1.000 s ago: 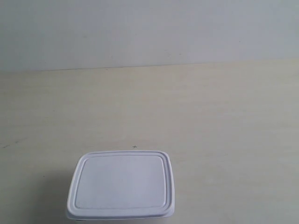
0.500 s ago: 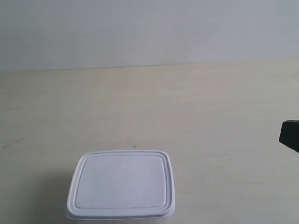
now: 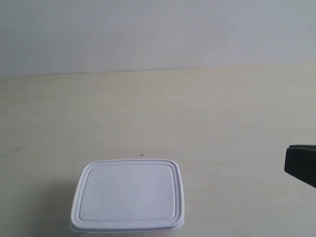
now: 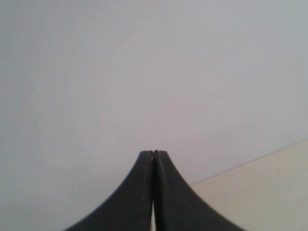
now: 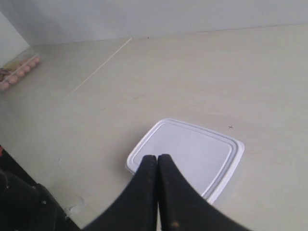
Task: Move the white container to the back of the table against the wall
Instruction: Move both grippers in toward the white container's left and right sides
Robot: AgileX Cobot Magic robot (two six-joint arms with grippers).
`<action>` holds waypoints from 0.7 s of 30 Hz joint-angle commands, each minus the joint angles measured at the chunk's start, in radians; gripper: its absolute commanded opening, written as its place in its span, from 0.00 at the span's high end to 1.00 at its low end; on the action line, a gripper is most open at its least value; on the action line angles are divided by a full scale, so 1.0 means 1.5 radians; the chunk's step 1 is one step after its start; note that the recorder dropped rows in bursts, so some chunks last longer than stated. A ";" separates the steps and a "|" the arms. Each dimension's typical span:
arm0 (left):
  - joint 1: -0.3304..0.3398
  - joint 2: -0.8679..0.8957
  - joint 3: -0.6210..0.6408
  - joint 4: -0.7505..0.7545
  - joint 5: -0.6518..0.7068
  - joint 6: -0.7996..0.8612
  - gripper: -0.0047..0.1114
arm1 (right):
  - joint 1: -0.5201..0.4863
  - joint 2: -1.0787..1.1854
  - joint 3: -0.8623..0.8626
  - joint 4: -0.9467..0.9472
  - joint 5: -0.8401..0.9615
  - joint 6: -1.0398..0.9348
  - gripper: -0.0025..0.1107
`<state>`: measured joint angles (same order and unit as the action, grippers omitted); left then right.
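on the table point(image 3: 237, 123) sits the white container point(image 3: 127, 195) (closed, contents hidden).

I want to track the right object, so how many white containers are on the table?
1. The white container lies on the table at the exterior view's lower edge, lid on, far from the wall. Others may sit outside the views.

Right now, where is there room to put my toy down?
The widest bare patch of the pale cream wood-grain table lies between the shallow white plastic container and the plain grey-white wall. Both sides of the container are bare too. Tightest: the exterior view's right edge, where a black arm pokes in.
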<state>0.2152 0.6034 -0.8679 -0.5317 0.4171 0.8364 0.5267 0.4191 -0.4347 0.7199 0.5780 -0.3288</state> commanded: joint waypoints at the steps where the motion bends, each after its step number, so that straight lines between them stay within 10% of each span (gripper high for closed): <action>1: -0.005 0.002 -0.003 -0.003 -0.005 -0.003 0.96 | 0.006 0.007 -0.001 -0.037 0.029 -0.008 0.98; 12: -0.005 0.002 -0.003 -0.271 0.066 -0.079 0.96 | 0.006 0.066 -0.001 -0.044 0.122 -0.008 0.98; 21: -0.023 -0.017 -0.003 -0.304 0.058 -0.077 0.96 | 0.006 0.132 -0.001 -0.044 0.090 -0.008 0.98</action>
<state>0.2054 0.5923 -0.8679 -0.9643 0.5067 0.7250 0.5332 0.5864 -0.4347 0.6570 0.7424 -0.3288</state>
